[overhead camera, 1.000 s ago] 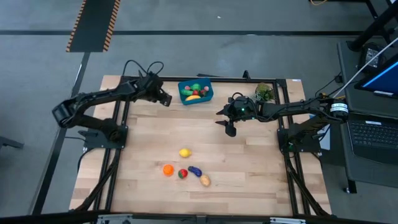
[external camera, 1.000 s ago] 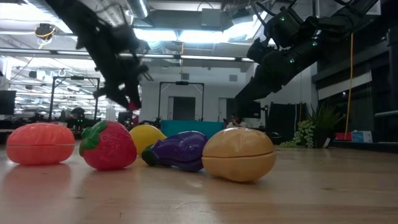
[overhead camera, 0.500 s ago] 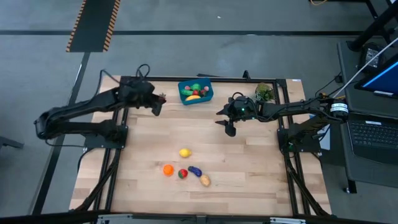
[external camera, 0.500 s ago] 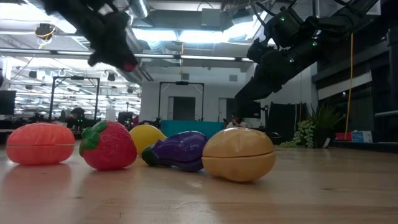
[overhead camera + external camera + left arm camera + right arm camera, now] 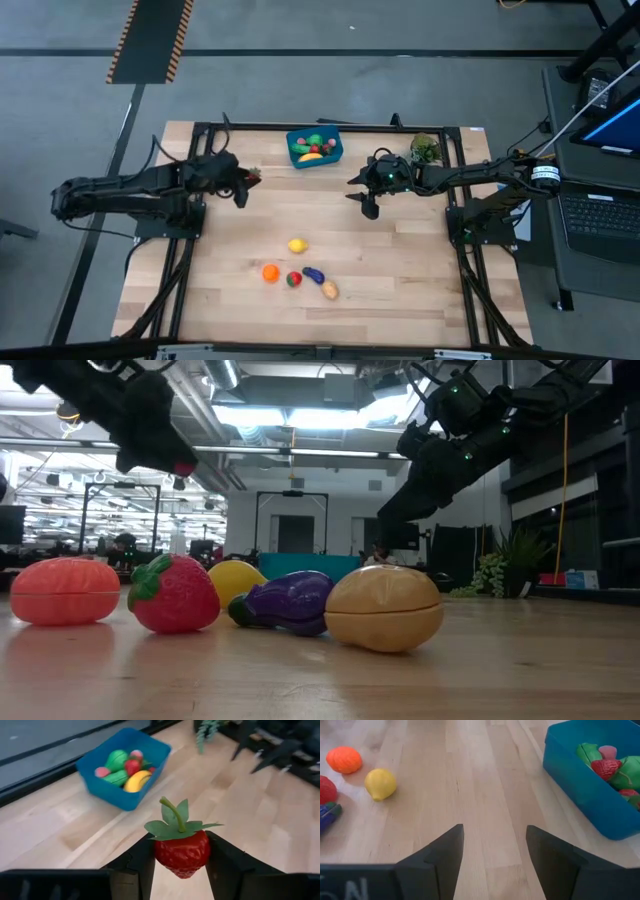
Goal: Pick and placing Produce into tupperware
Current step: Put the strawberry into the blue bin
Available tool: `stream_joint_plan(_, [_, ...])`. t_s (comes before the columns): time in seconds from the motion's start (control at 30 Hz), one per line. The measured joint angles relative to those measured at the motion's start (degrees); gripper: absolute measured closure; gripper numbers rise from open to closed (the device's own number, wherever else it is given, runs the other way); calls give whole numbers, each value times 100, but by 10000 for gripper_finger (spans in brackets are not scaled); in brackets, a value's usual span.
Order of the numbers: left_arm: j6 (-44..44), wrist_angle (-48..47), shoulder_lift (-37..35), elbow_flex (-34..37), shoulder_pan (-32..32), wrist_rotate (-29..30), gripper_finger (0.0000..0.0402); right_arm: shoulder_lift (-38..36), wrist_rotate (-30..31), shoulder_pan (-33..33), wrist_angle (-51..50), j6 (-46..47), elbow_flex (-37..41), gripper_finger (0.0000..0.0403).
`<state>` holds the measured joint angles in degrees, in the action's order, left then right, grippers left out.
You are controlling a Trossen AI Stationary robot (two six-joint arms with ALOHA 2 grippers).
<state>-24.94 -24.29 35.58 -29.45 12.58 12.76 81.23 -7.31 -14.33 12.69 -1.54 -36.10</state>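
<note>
The blue tupperware [image 5: 315, 148] stands at the table's far edge with several produce pieces in it [image 5: 125, 767]. My left gripper [image 5: 245, 180] hangs left of it, shut on a red strawberry [image 5: 182, 852] with a green leafy cap. A lemon [image 5: 297, 245], orange [image 5: 270, 272], second strawberry [image 5: 293, 279], purple eggplant [image 5: 314, 275] and tan potato [image 5: 329, 290] lie on the wood nearer the front. My right gripper [image 5: 365, 200] hovers open to the right of the tupperware, with nothing between its fingers [image 5: 495, 845]. My left gripper pinches the strawberry's red body [image 5: 165, 855] between its two fingers, one on each side. The fingers slant downward, pointing toward the table's right side. The strawberry is lifted clear of the table, with its leafy cap and stalk [image 5: 175, 820] sticking out past the fingertips.
A leafy green plant sprig [image 5: 425, 150] stands at the far right corner. Black frame rails run along the table's left, right and far edges. Bare wood lies between the two grippers and the loose produce [image 5: 285, 603].
My left gripper has drawn back from beside the tupperware toward the table's left and near edges and has risen and rolled a little. It stays shut on the strawberry, which moves with it clear of the table.
</note>
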Motion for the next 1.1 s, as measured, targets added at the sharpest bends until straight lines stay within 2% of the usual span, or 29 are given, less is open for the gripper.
stream_joint_plan(0.13, [151, 853, -223, 468, -180, -119, 267, 0, 0, 2, -2, 0, 0, 185])
stream_joint_plan(0.3, [319, 2263, -266, 1140, -264, -862, 267, 0, 0, 2, -2, 2, 0, 185])
stream_joint_plan(0.37, [420, 2631, -267, 1310, -262, -960, 267, 0, 0, 2, 2, 2, 0, 185])
stream_joint_plan(0.73, [460, 3221, -146, 1441, -260, -979, 267, 0, 0, 2, 37, 46, 0, 185])
stream_joint_plan(0.9, [332, 3732, 279, 1441, -260, -524, 267, 0, 0, 2, 37, 48, 0, 185])
stream_joint_plan(1.1, [344, 4358, 1089, 1443, -260, 425, 267, 0, 0, 2, 33, 48, 0, 185])
